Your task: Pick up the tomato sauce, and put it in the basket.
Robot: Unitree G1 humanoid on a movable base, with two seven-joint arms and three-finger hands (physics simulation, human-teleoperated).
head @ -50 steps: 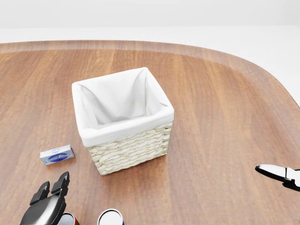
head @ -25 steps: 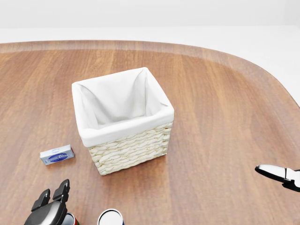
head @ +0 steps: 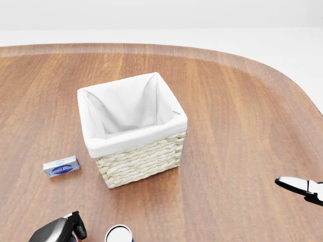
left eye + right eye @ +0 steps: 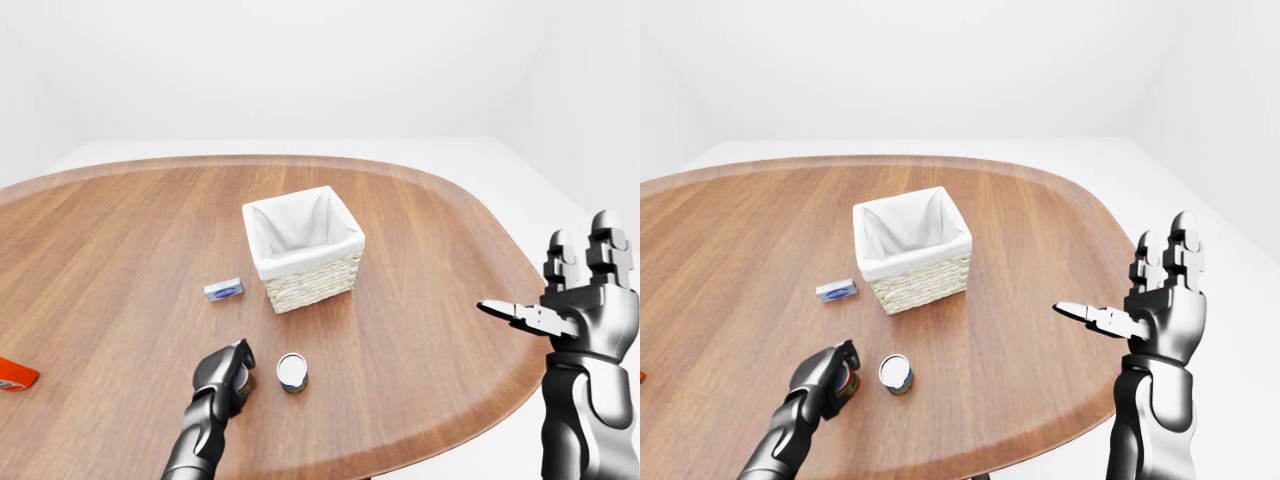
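**Two cans, one under the left hand**

Two cans stand low in the left-eye view. At far left, an orange packet (image 4: 15,374) lies at the table's (image 4: 120,240) edge, apart from everything. The left hand (image 4: 226,368) curls over a red-labelled can (image 4: 846,384), probably the tomato sauce; whether its fingers actually grip cannot be told. Just right stands a second can (image 4: 292,372), untouched. Above, a small blue box (image 4: 223,290) lies beside the lined basket (image 4: 302,245), open-topped and near enough for a short carry. At far right, the right hand (image 4: 585,305) is raised, fingers spread, holding nothing, seemingly parked clear.
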